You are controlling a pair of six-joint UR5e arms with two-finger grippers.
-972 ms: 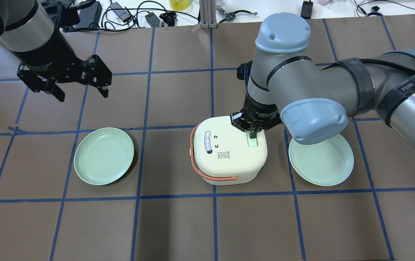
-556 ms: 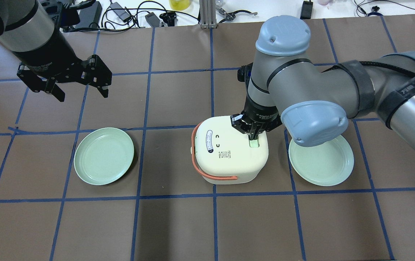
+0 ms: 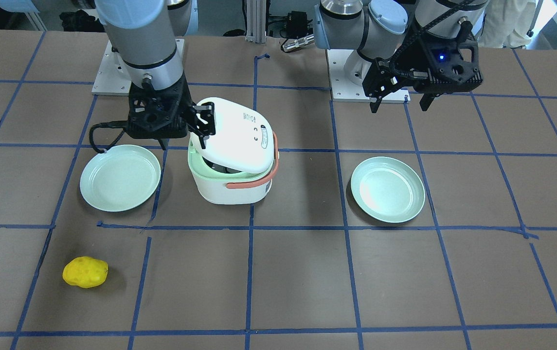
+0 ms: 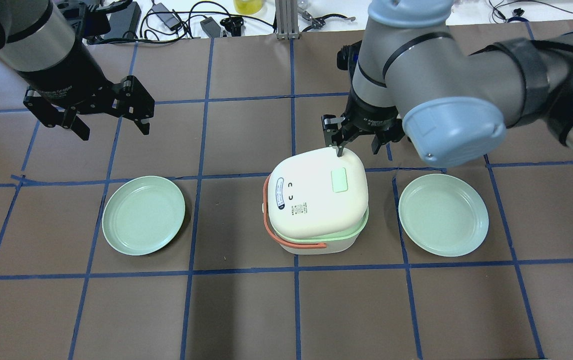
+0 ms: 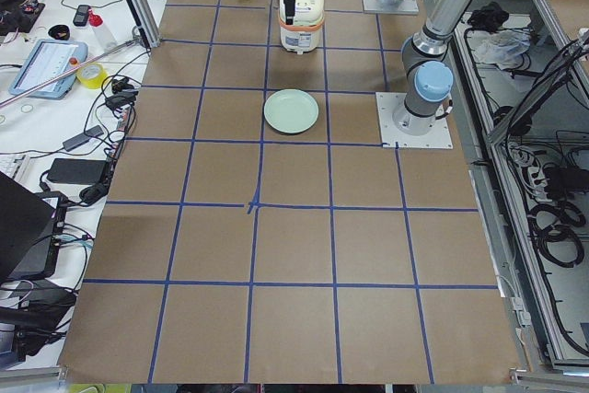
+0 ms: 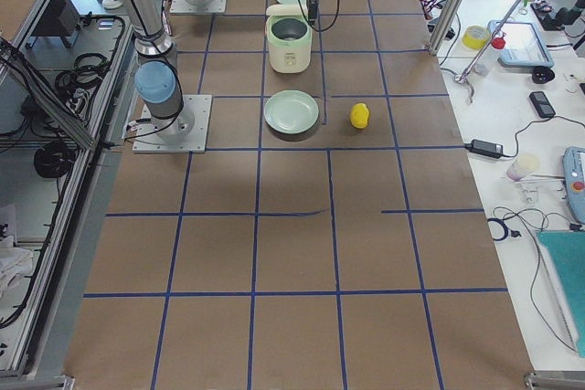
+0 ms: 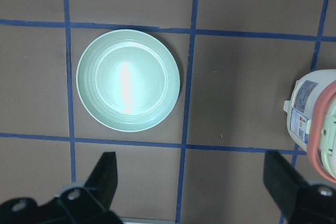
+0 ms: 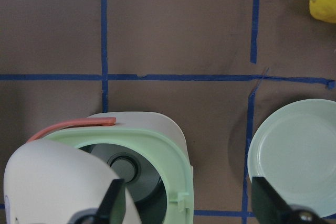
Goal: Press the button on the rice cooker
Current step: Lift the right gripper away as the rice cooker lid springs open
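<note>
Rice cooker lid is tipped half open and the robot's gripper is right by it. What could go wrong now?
1. One finger of the open right gripper sits close against the edge of the lid. A sideways move could snag it and drag or tip the rice cooker.
2. The lid is only partly raised, so it might drop shut.

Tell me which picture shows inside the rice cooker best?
The right wrist view looks into the open pot. Front-facing shows only a dark slit; overhead, the lid hides it; side views are too far.
</note>
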